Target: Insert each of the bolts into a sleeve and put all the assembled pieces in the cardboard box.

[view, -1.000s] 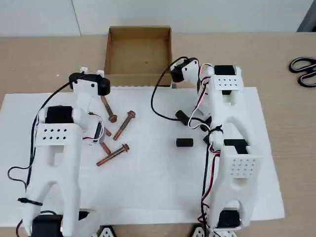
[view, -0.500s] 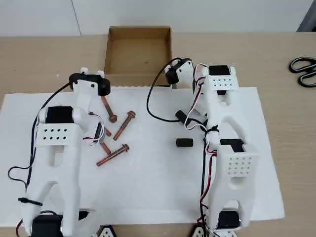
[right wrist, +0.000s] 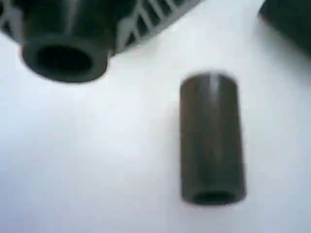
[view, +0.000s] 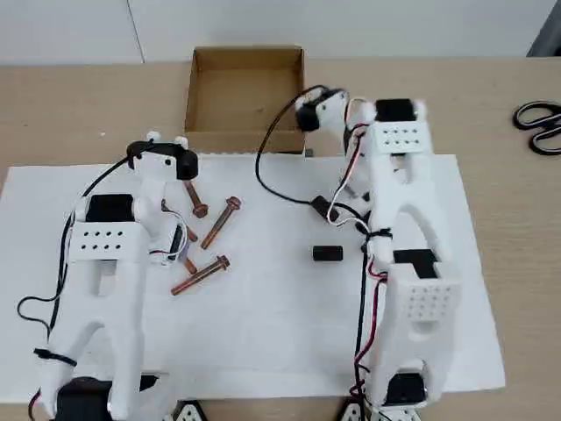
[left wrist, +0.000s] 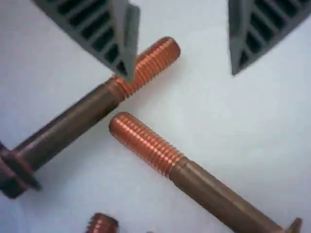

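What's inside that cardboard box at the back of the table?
Just the box's bare brown floor, with nothing lying on it. A black cable crosses above its near right corner and covers a thin strip there. The near wall may also hide a sliver of floor.

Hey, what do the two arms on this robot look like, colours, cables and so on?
The left arm and right arm are white plastic shells with black motors at the joints and a panel of small round holes. Black cables loop off each; the right also carries red and white wires. The left claw has grey, ribbed, pointed fingers.
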You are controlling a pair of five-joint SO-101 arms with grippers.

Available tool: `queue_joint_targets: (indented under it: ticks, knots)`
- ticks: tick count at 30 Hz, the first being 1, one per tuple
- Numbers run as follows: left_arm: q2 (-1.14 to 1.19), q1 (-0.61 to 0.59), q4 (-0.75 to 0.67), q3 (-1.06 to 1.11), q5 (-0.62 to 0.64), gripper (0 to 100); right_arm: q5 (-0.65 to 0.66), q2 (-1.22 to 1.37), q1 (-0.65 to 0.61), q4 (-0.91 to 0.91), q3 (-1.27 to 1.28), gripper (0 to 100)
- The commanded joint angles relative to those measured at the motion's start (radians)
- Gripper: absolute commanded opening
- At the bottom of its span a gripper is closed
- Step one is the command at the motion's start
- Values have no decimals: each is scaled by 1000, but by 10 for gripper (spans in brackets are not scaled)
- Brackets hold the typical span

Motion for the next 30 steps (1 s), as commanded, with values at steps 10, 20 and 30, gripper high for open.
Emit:
queue_joint_targets:
  ticks: [10, 20, 30]
  knots:
    - [232, 2, 157, -414, 3, 5, -212, -394, 84, 65, 213, 3]
    - [559, 138, 290, -777, 3, 6, -255, -526, 206, 58, 433, 3]
    - [750, 235, 265, -958, 26, 92, -250, -565, 298, 56, 520, 3]
